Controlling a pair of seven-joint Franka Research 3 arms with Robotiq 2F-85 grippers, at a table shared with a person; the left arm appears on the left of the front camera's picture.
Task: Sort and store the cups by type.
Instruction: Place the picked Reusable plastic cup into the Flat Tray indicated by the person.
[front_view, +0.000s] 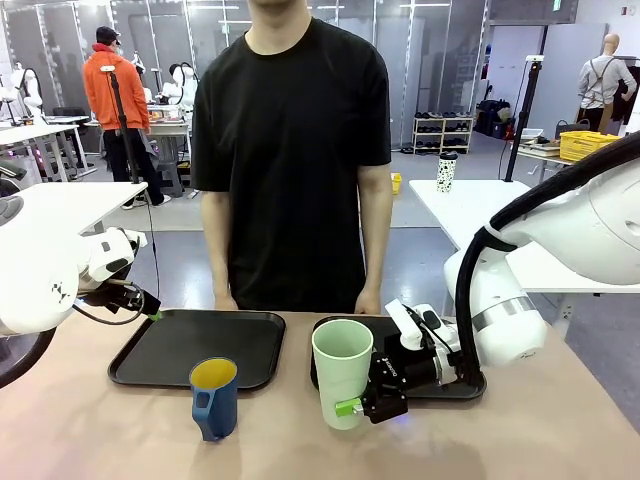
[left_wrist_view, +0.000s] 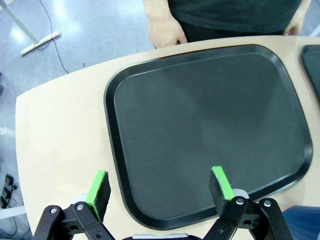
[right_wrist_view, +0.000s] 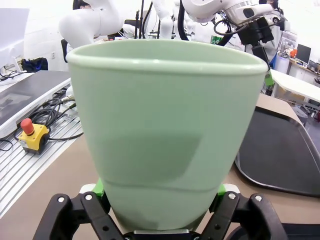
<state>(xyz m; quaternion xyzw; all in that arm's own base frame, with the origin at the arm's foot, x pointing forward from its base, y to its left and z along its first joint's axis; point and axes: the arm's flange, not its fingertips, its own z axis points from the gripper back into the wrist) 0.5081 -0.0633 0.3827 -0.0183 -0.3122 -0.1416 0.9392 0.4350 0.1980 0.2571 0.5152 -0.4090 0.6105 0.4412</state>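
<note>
Tabletop (front_view: 520, 440): wrist view shows right hand (right_wrist_view: 160, 192) clasping tumbler (right_wrist_view: 165, 125).

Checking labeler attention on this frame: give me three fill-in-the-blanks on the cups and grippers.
1. The right gripper is shut on the ____.
2. The mug is blue outside and ____ inside.
3. The left gripper is ____, over a tray.
Missing words: tumbler; yellow; open.
</note>
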